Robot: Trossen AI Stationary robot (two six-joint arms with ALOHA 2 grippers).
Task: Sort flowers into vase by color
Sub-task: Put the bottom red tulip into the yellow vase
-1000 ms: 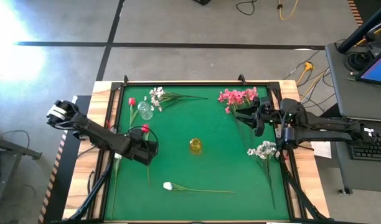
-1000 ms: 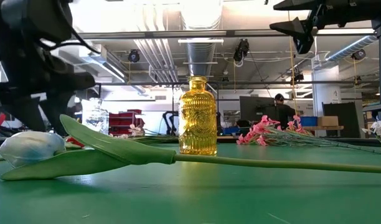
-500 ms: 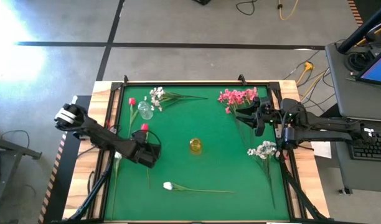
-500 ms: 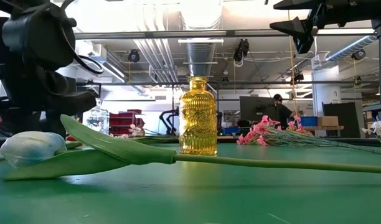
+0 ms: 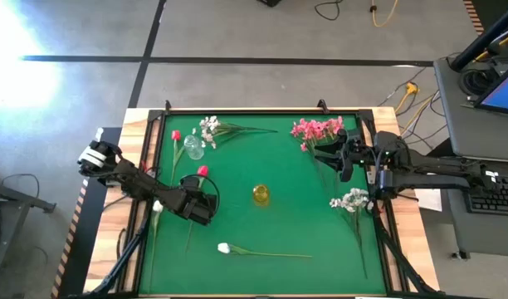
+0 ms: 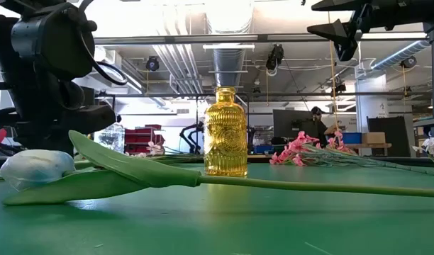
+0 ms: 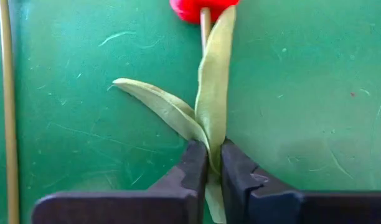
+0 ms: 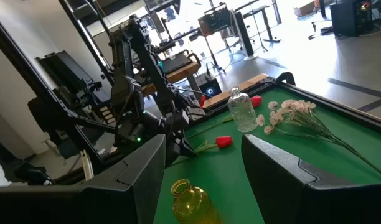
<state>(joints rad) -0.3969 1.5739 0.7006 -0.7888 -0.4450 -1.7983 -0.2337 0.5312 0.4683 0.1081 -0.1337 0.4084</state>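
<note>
Red tulip [image 5: 202, 171] lies on the green worktop [image 5: 287, 208] left of the yellow vase [image 5: 261, 194], its stem pinched by the closed left gripper [image 7: 208, 163]; the right gripper [image 5: 327, 149] hangs open above the pink flowers [image 5: 315, 129].

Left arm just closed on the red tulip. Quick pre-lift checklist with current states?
1. Left gripper shut on the red tulip stem: ok.
2. Grip point near the leaves, stem trailing behind the fingers: ok, though it may droop.
3. Yellow vase upright, mouth unobstructed: ok.
4. Clear vase upright: ok.
5. Right gripper open, hovering over the pink flowers, away from the left arm's path: ok.
6. Which vase takes red: cannot tell.
</note>
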